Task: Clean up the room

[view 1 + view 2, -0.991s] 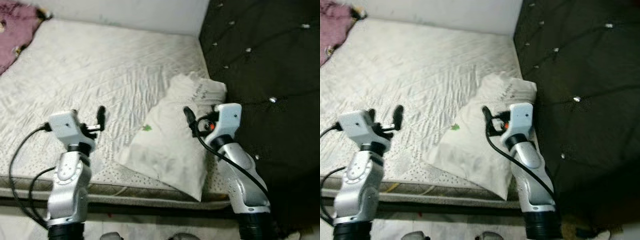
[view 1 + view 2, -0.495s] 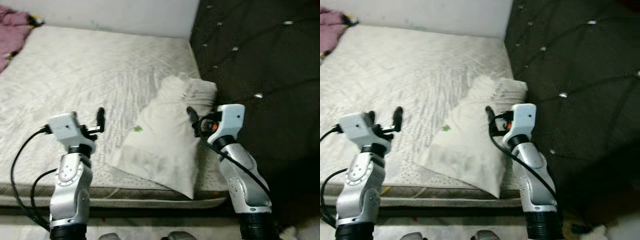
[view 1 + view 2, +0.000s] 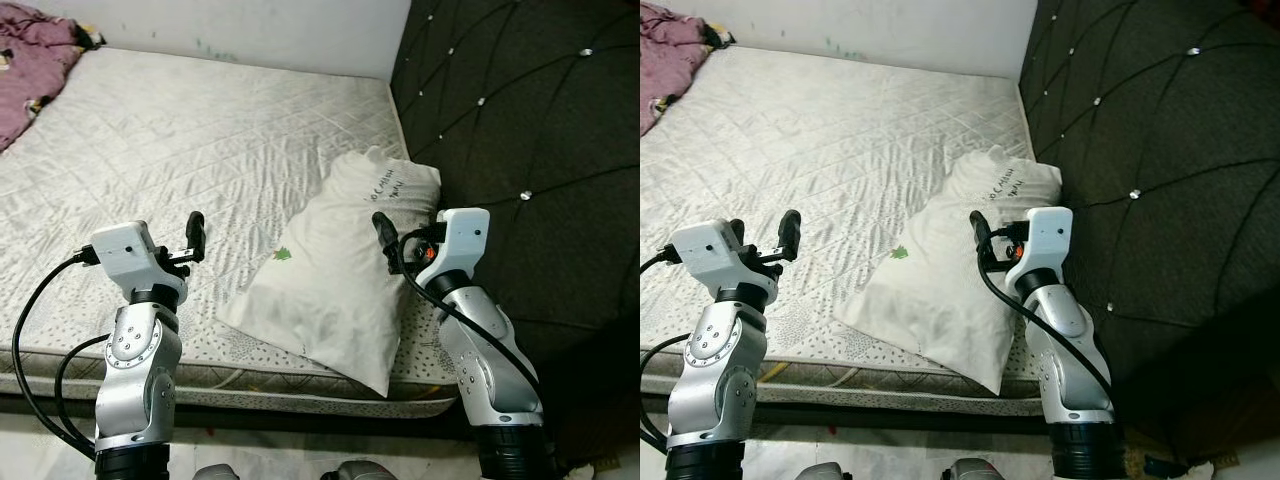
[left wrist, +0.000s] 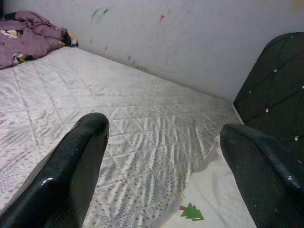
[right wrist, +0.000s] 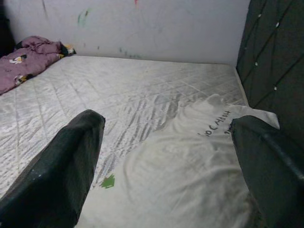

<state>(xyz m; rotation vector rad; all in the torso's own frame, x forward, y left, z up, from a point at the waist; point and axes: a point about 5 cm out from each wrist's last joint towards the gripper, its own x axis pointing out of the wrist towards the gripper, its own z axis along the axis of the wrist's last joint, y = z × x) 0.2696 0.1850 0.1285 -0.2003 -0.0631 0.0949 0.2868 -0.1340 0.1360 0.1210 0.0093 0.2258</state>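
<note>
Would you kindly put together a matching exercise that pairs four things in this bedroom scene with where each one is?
Things:
1. white pillow
2. purple blanket
3. left tool
4. black tufted headboard

Places:
A. bunched at the far left corner of the mattress
B. standing along the mattress's right side
C. lying on the near right part of the mattress, beside the right tool
D. held open above the mattress's near left part

Pairs: 1-C, 2-A, 3-D, 4-B
</note>
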